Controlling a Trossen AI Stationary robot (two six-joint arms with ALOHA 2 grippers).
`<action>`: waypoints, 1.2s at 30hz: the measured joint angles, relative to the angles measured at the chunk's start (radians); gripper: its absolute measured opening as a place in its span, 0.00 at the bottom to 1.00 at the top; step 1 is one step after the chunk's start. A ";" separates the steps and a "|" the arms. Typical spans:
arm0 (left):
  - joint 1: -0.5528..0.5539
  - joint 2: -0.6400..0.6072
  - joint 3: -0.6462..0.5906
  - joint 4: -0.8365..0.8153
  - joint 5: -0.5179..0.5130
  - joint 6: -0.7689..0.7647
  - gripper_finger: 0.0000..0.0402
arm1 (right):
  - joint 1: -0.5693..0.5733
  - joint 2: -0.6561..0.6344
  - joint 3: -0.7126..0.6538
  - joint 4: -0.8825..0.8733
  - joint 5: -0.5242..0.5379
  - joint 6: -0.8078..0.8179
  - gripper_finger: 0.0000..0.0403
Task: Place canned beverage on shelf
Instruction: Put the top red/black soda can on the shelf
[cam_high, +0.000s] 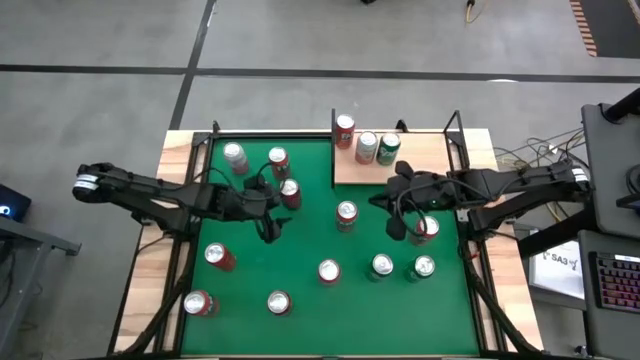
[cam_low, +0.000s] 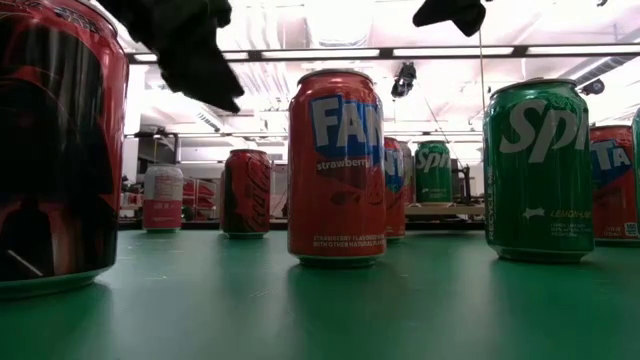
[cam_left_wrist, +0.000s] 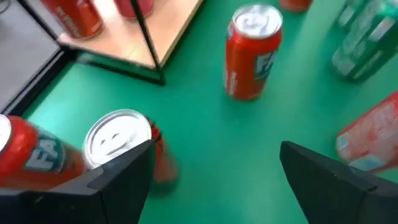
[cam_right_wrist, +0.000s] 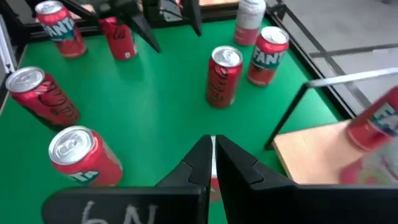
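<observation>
High view is showing the whole layout: the large green felt tabletop (cam_high: 300, 250) is carrying about a dozen upright drink cans, and the shelf (cam_high: 430, 160), a flat rectangular board of pale wood edged by thin black metal rods, is sitting at the far right corner of the felt. Three cans are already standing along the shelf's far side: a red one (cam_high: 345, 130), a pale one (cam_high: 366, 146) and a green one (cam_high: 388, 150), which suggests the task is partly along, with many cans left on the felt. The left gripper (cam_high: 268, 212) is hovering over the left-centre of the felt with its fingers spread wide and nothing between them; the left wrist view is showing a short red can with a silver top (cam_left_wrist: 118, 140) just beside one finger, near the shelf's black-rod corner. That spread looks like preparation for closing around a can body, and this nearest red can is probably the one being lined up, though I cannot tell for certain. The right gripper (cam_high: 395, 222) is hanging just off the shelf's near edge with its fingers pressed together and holding nothing, which reads as an arm waiting clear of the work. In the low view, a red strawberry soda can (cam_low: 337, 165) and a green lemon-lime can (cam_low: 538, 170) are standing apart on the felt, so neighbours are leaving room for fingers to slip down beside a can.
</observation>
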 joint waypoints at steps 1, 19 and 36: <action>0.000 0.005 0.008 -0.014 -0.005 0.012 0.81 | 0.002 0.000 -0.009 0.014 0.000 -0.003 0.03; 0.133 0.020 0.013 -0.003 -0.005 0.188 0.81 | 0.001 0.000 -0.152 0.239 0.002 -0.038 0.03; 0.324 0.019 -0.075 0.167 0.131 0.340 0.81 | 0.001 0.000 -0.153 0.262 0.001 -0.053 0.03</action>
